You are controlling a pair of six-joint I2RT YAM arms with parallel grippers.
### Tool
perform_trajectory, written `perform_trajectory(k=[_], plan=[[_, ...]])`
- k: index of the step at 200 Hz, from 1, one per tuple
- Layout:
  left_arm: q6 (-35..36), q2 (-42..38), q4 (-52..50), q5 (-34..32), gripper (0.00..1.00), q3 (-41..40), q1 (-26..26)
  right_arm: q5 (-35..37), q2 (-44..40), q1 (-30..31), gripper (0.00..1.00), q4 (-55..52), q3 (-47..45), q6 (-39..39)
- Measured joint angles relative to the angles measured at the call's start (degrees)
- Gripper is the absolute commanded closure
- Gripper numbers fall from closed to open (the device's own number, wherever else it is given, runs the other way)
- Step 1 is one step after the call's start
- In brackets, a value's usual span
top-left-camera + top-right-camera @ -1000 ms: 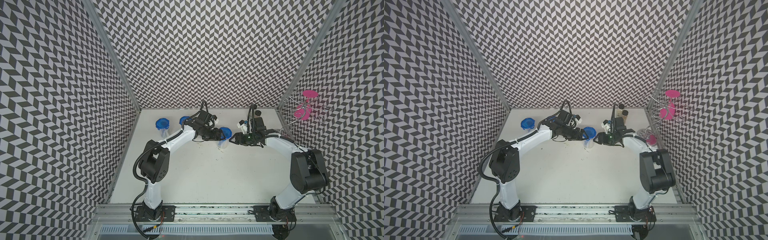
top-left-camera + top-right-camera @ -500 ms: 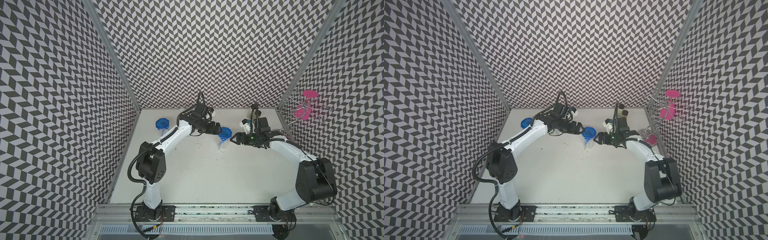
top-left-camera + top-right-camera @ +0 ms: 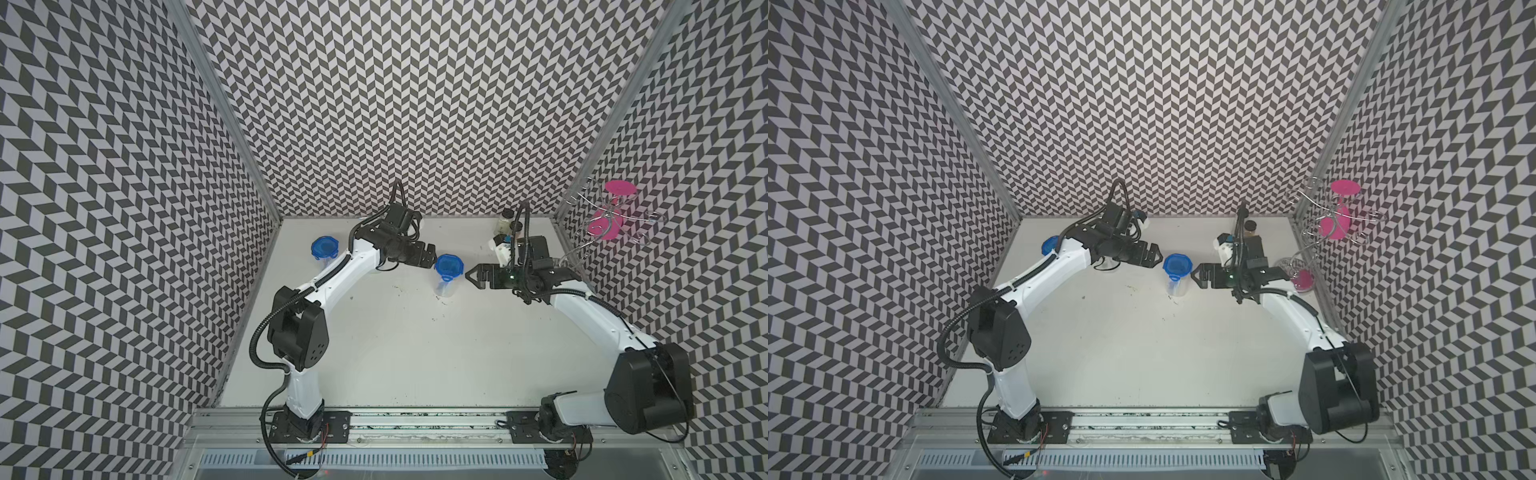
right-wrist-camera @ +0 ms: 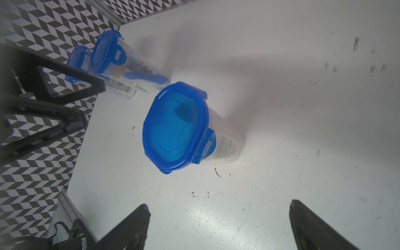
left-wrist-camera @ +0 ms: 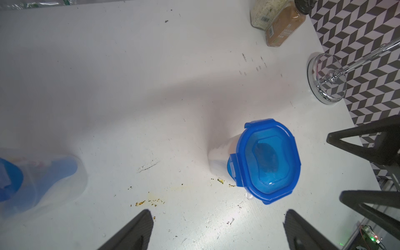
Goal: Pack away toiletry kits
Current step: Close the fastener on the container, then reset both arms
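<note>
Both top views look down from high, sharing the whole counter [image 3: 395,353]. Wrist views look down closely, sharing one lidded cup [image 5: 265,160].

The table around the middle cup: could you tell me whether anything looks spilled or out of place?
Yes: yellowish-brown crumbs lie scattered on the white table beside the middle cup, possibly spilled spice. The cup itself stands upright with its lid on.

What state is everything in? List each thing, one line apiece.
centre cup: upright, blue lid on, nothing holding it.
back-left cups: upright, lidded, filled.
left gripper: jaws open, empty.
right gripper: jaws open, empty.
spice jars: upright, capped.
wire stand: upright, pink discs on it.
</note>
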Motion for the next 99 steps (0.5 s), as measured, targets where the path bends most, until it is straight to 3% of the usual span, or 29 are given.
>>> perform_trajectory(k=[48,99], plan=[[0.0,-6.1,2.6,-1.7,0.01,-5.6,0.0,5.6,-5.6,-0.4,0.00,3.3,-1.6,0.2],[0.3,-15.5,9.3,-4.1,0.00,-17.7,0.1,13.8,-11.2,-1.0,0.01,8.0,-3.7,0.4]])
